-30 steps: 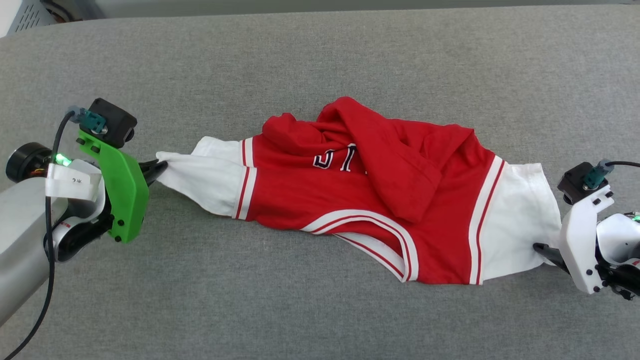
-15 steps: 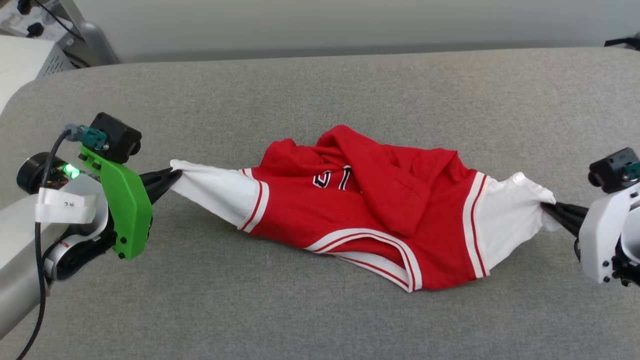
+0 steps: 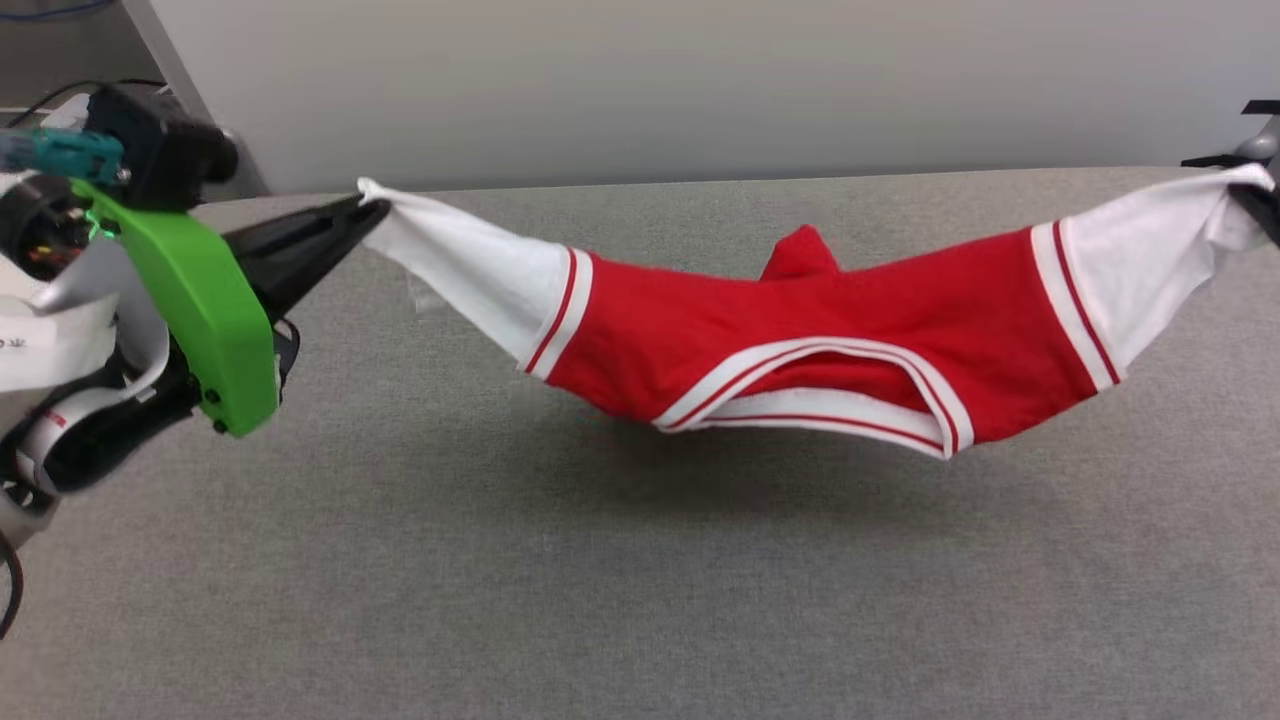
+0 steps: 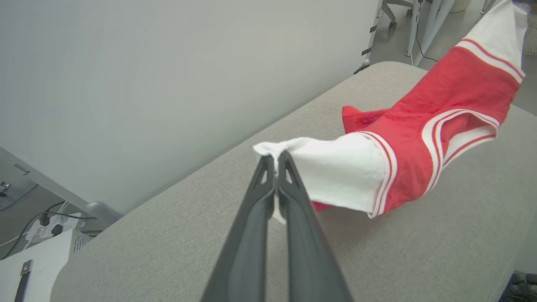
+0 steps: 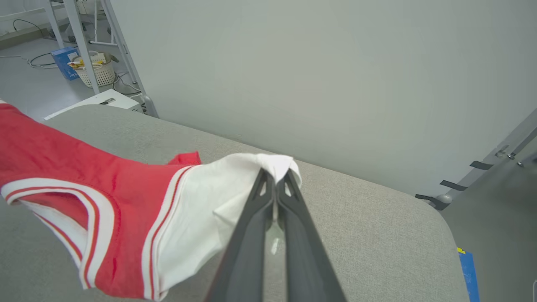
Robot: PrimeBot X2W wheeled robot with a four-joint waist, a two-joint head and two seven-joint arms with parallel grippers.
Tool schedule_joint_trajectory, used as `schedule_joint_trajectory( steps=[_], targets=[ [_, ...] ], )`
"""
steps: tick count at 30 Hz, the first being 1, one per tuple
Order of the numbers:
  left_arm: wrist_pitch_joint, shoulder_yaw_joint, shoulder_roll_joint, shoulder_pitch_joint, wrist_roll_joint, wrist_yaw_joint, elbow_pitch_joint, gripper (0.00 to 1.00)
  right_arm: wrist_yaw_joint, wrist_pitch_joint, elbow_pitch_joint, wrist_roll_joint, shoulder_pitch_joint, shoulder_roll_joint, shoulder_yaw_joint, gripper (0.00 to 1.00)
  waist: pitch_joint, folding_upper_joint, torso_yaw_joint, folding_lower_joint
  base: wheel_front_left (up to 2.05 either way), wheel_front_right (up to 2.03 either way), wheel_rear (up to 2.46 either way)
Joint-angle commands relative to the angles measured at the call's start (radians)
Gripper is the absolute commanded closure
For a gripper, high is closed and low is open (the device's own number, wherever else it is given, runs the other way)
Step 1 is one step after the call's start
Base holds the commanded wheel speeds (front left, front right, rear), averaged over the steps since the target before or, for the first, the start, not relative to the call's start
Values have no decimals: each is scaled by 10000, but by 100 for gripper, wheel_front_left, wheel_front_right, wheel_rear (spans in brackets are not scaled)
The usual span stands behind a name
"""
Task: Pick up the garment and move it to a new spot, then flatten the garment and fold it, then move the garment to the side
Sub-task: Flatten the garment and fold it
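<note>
The red garment [image 3: 800, 320] hangs stretched in the air above the grey table [image 3: 600, 600], sagging in the middle, its striped collar facing me. My left gripper [image 3: 362, 204] is shut on the tip of one white sleeve [image 3: 470, 265]. In the left wrist view that gripper [image 4: 275, 161] pinches the white cloth, and the garment [image 4: 423, 138] trails away to the right. My right gripper [image 3: 1250, 195] at the right edge is shut on the other white sleeve [image 3: 1140, 260]. The right wrist view shows this gripper [image 5: 275, 178] clamping bunched white fabric of the garment [image 5: 75, 176]. The number print is hidden.
A pale wall [image 3: 700, 80] rises just behind the table's far edge. White equipment and cables [image 4: 46, 239] stand off the table's left end. Metal frame legs and a basket [image 5: 94, 71] stand on the floor beyond.
Both grippers have risen and pulled apart, lifting the garment off the table until it hangs taut between them. The head view has tilted up toward the wall.
</note>
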Motion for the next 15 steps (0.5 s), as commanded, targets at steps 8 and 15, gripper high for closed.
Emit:
schedule_joint_trajectory(
  steps=[8, 15],
  targets=[
    [-744, 759, -998, -1498, 561, -112, 444, 100, -7, 400, -194, -822, -1608, 343, -769, 100, 97, -1, 150, 0, 0, 0, 0],
    [-1310, 1181, -2060, -2817, 1263, -187, 1673, 100, -7, 128, 378, -1810, -3577, 867, -502, 100, 772, -1, 129, 0, 0, 0, 0]
  ],
)
